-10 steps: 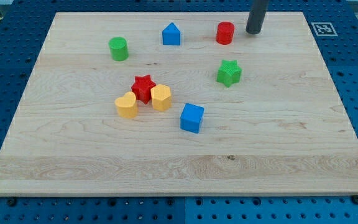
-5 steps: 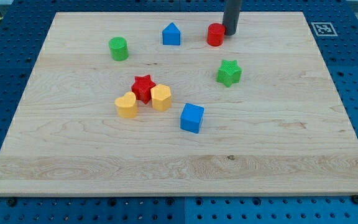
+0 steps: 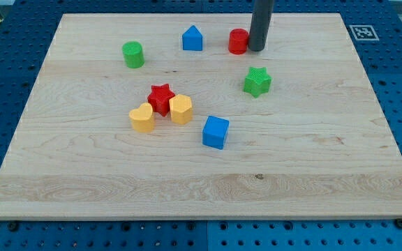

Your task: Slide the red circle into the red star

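My tip [image 3: 257, 49] sits upper centre-right of the frame, pressed against the right side of the red circle [image 3: 238, 42]; no jaws to open or close, just a bare rod touching the block. Red circle looks like a small, light, rigid plastic cylinder; likely slides easily on the smooth wooden board [image 3: 313, 153] but may roll off a glancing contact; best pushed from its upper-right side, opposite the target. Red star [image 3: 160, 98] lies centre-left, well apart, down-left of the circle; it touches the yellow heart [image 3: 142, 118] and another yellow block [image 3: 180, 109].
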Motion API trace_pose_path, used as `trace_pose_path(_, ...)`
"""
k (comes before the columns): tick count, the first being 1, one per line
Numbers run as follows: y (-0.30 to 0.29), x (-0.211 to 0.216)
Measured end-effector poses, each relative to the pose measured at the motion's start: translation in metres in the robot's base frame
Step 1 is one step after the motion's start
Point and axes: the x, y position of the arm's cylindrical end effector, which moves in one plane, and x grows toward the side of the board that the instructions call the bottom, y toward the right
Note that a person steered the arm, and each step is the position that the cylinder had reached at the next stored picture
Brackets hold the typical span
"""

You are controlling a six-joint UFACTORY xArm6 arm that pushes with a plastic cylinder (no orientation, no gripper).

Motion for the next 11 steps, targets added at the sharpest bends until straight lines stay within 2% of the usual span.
trace_pose_path(2, -0.011, -0.029)
trace_pose_path(4, -0.061, -0.031)
trace_pose_path(5, -0.065, -0.031)
trace_pose_path(6, -0.066, -0.011)
trace_pose_path(7, -0.069, 0.027)
trace_pose_path(11, -0.155, 0.033)
